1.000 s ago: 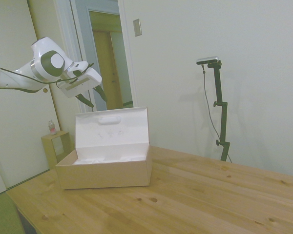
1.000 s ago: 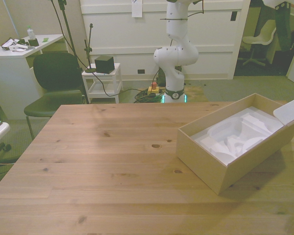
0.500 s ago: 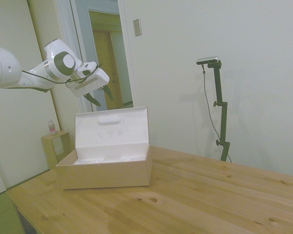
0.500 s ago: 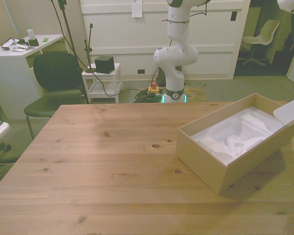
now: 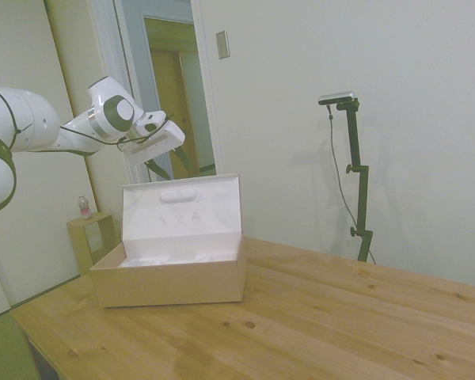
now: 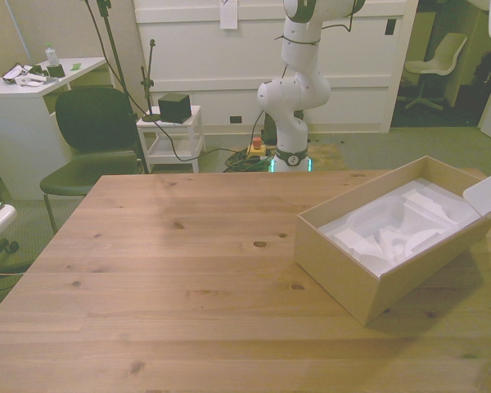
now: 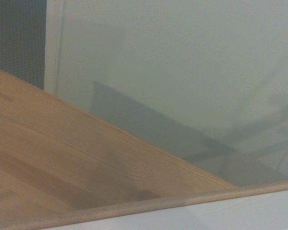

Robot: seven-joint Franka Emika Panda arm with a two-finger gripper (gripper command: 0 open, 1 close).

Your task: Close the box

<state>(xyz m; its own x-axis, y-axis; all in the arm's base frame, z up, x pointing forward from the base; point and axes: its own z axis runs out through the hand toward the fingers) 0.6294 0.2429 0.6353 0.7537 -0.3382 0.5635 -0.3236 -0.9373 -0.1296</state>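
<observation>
Nearest, the light wooden plank table (image 5: 317,317) runs bare across the foreground of the side view. On it, toward 9 o'clock in that view, sits the large tan-brown rectangular cardboard box (image 5: 170,281), open, with a white moulded insert (image 6: 393,233) filling the tray. In the front view the box lies at about 3 o'clock on the table, long side set diagonally, its far corner close to the table edge. The hinged lid (image 5: 182,207) stands nearly upright along the box's rear long side, white inner face toward the side camera, an oval bump (image 5: 176,195) near its top edge.

Above and behind the lid's top edge, apart from it, hangs the white arm's two-finger gripper (image 5: 168,165); dark fingers point down toward the lid with a gap showing between them, nothing held. In the wrist view the lid's tan rim (image 7: 182,201) crosses the picture close up, blurred, with table planks and wall beyond.

Farther back at 9 o'clock in the side view, a small tan open-fronted cube stand (image 5: 91,240) carries a small bottle (image 5: 85,207). At 12 o'clock is a doorway (image 5: 178,95).
</observation>
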